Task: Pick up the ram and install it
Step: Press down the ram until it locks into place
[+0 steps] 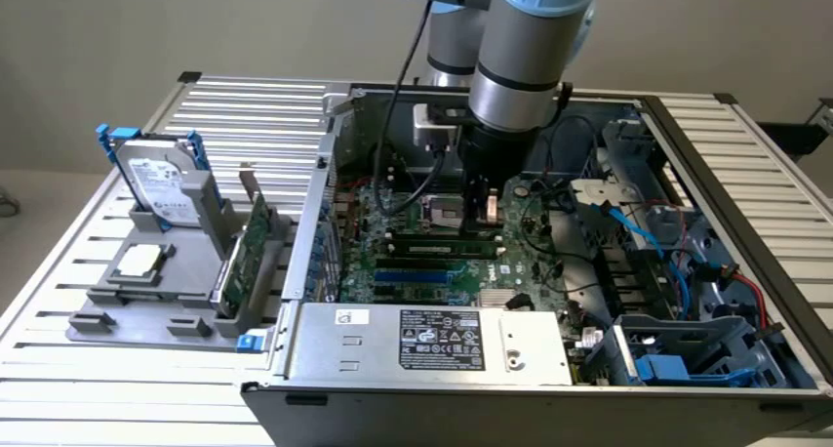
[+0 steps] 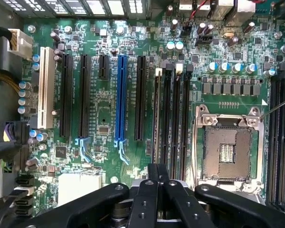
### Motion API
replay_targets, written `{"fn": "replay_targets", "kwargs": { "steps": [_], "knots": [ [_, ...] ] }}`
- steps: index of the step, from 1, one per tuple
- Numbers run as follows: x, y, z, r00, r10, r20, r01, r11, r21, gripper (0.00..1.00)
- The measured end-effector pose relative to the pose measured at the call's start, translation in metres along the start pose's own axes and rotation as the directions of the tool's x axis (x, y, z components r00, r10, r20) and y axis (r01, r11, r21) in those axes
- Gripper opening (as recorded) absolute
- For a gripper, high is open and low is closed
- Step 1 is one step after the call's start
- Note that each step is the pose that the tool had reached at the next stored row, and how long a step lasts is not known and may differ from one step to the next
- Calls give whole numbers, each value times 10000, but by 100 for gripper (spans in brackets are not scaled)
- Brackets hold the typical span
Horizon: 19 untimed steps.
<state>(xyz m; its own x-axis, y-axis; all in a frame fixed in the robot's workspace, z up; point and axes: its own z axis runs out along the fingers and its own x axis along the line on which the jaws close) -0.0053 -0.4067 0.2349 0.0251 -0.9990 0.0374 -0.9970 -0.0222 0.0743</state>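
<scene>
My gripper (image 1: pixel 485 211) hangs inside the open computer case (image 1: pixel 729 174), low over the motherboard (image 2: pixel 104 118). In the wrist view its black fingers (image 2: pixel 157 173) are shut together with nothing visible between them. The tips sit over one end of the row of black memory slots (image 2: pixel 173 118), beside the empty processor socket (image 2: pixel 226 147). In the exterior view the ram (image 1: pixel 440 242), a long narrow green stick, lies along those slots just in front of the gripper and looks seated there. Whether the fingertips touch it I cannot tell.
A grey holder (image 1: pixel 131 305) outside the case on the exterior view's left carries a silver hard drive with blue rails (image 1: pixel 163 188) and a tall green expansion card (image 1: pixel 248 257). The power supply (image 1: pixel 430 340) fills the left part of the case front. Blue and red cables (image 1: pixel 664 252) run on the exterior view's right.
</scene>
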Motion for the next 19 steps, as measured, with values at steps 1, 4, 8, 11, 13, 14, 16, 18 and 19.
{"fn": "replay_targets", "kwargs": {
  "steps": [1, 4, 8, 11, 13, 14, 16, 18, 19],
  "knots": [
    [0, -1, 10, 10000, 2, -1, -2, 10000, 27, 11],
    [-1, -3, 30, 10000, 2, 10, -2, 10000, 62, 11],
    [-4, 0, 46, 10000, 37, 25, -37, 10000, 63, 11],
    [-5, 0, 61, 10000, 70, 32, -70, 10000, 62, 11],
    [-5, 0, 71, 10000, 94, 32, -94, 9999, 60, 11],
    [-5, 0, 75, 9999, 105, 31, -105, 9999, 58, 11],
    [-7, -2, 89, 9999, 130, 42, -130, 9999, 61, 11],
    [-8, -2, 98, 9999, 153, 38, -154, 9999, 56, 11],
    [-8, -2, 102, 9999, 165, 39, -166, 9998, 55, 11]
  ]
}}
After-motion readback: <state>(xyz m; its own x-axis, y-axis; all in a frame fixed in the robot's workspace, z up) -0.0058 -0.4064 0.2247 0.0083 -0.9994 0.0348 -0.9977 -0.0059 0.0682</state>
